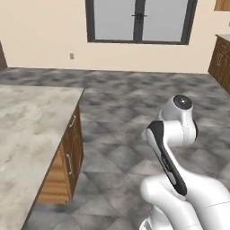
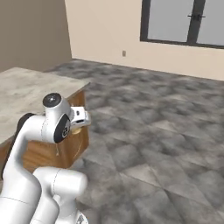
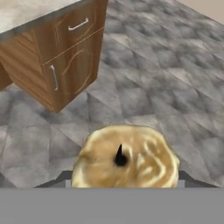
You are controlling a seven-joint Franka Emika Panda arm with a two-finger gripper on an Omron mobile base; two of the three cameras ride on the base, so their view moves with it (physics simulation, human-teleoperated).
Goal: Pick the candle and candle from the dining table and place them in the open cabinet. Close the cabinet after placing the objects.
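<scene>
A stubby golden-tan candle (image 3: 127,157) with a short dark wick sits close in the hand view, and my gripper (image 3: 124,178) is shut on it; only the grey tips of the fingers show at its two sides. In the right base view the hand (image 2: 78,116) hangs over the floor just off the corner of the dining table (image 2: 26,87), with a sliver of the candle (image 2: 77,129) under it. The dining table (image 1: 27,130) has a marbled stone top over light wood doors (image 3: 65,65). No open cabinet is in view.
Grey tiled floor (image 1: 134,99) spreads ahead to a beige wall with a dark-framed window (image 1: 139,20). A low wooden counter unit (image 1: 221,60) stands at the far right, with a strip of light-brown wood (image 1: 222,4) above it. My white arm (image 1: 179,134) fills the lower right.
</scene>
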